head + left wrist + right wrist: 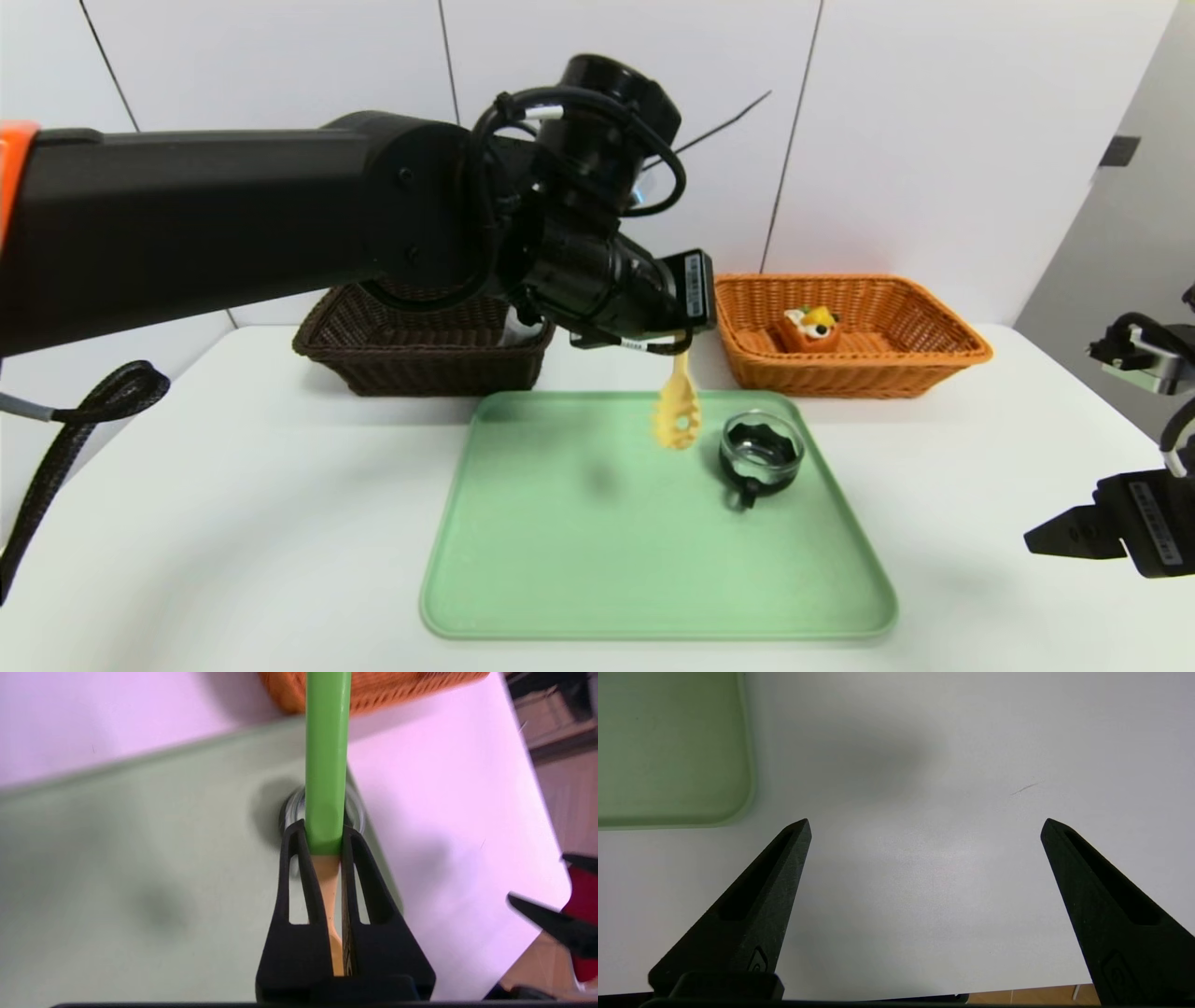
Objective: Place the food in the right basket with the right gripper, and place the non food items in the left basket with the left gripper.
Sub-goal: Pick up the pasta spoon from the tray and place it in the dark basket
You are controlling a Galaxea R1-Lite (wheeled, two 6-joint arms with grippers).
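My left gripper (324, 828) is shut on the yellow slotted spoon (677, 415), gripping where its green handle (327, 756) meets the yellow neck. The spoon hangs head down above the back of the green tray (560, 560). Just to its right, a clear glass cup in a black holder (761, 453) stands on the tray. The toy cake wedge (810, 327) lies in the orange-tan basket (934, 359). My left arm partly hides the dark brown basket (420, 373). My right gripper (926, 823) is open over bare table, right of the tray.
Both baskets stand side by side at the back of the white table (233, 513), against the wall. The table's right edge lies close behind my right gripper (1060, 539). A black cable (84, 411) hangs at the far left.
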